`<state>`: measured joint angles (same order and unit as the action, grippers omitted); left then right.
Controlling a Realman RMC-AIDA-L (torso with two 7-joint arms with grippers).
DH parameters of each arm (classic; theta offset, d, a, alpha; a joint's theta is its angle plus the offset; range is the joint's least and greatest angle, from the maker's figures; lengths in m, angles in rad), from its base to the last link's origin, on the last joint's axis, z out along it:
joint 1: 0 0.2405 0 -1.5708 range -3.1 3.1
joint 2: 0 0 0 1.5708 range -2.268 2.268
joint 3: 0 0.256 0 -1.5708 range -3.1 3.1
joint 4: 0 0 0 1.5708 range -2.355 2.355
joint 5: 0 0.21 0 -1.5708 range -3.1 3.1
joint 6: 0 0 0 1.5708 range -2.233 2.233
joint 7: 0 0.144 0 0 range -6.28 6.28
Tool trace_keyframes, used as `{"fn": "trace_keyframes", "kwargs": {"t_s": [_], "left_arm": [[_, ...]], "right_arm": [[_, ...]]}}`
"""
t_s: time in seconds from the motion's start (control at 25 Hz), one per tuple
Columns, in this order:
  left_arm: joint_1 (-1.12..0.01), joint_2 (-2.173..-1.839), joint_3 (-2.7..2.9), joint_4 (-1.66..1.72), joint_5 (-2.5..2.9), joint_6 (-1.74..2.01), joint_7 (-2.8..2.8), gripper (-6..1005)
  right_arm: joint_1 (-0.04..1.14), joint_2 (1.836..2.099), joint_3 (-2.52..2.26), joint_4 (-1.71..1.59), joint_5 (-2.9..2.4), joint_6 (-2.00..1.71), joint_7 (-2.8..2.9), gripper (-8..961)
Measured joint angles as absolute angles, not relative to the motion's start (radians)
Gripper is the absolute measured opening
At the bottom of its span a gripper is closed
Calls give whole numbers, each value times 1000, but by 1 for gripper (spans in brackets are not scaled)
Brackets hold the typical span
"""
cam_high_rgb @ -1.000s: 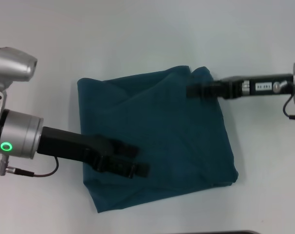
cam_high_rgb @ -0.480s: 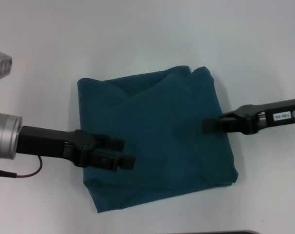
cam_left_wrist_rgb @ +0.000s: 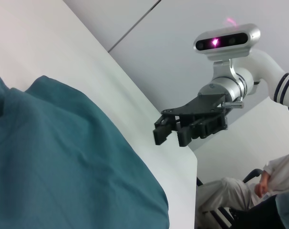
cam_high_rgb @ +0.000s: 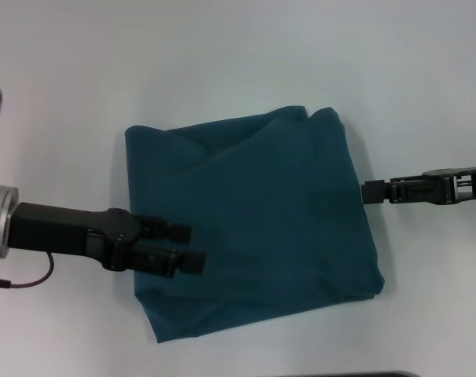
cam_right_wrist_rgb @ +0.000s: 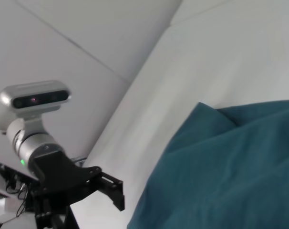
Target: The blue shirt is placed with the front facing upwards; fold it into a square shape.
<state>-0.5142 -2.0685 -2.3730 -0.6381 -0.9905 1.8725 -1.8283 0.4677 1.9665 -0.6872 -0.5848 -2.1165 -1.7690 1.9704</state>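
1. Here the dark teal-blue cotton shirt point(cam_high_rgb: 254, 228) lies folded into a rough square in the middle of the plain white table point(cam_high_rgb: 222, 55), its print hidden.
2. The left black gripper point(cam_high_rgb: 188, 247) hangs above the shirt's left edge, fingers spread with a gap between them, gripping no cloth.
3. The right black gripper point(cam_high_rgb: 373, 191) sits just off the shirt's right edge, over bare table; in the left wrist view point(cam_left_wrist_rgb: 169, 135) its fingers are parted and hold nothing.
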Motion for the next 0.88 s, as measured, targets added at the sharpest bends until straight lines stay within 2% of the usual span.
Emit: {"fn": "trace_keyframes", "kwargs": {"t_s": [0.12, 0.4, 0.88], "left_arm": [[-514, -2069, -2373, -638, -987, 1872, -1828, 935], [-505, -2059, -2370, -638, -984, 1873, -1831, 932], [-468, -2054, -2368, -637, -982, 1865, -1822, 931]], "right_arm": [[453, 1959, -690, -584, -2128, -1758, 1995, 310], [433, 1962, -685, -584, -2160, -1774, 2000, 583], [484, 1997, -691, -581, -2164, -1764, 1994, 569]]}}
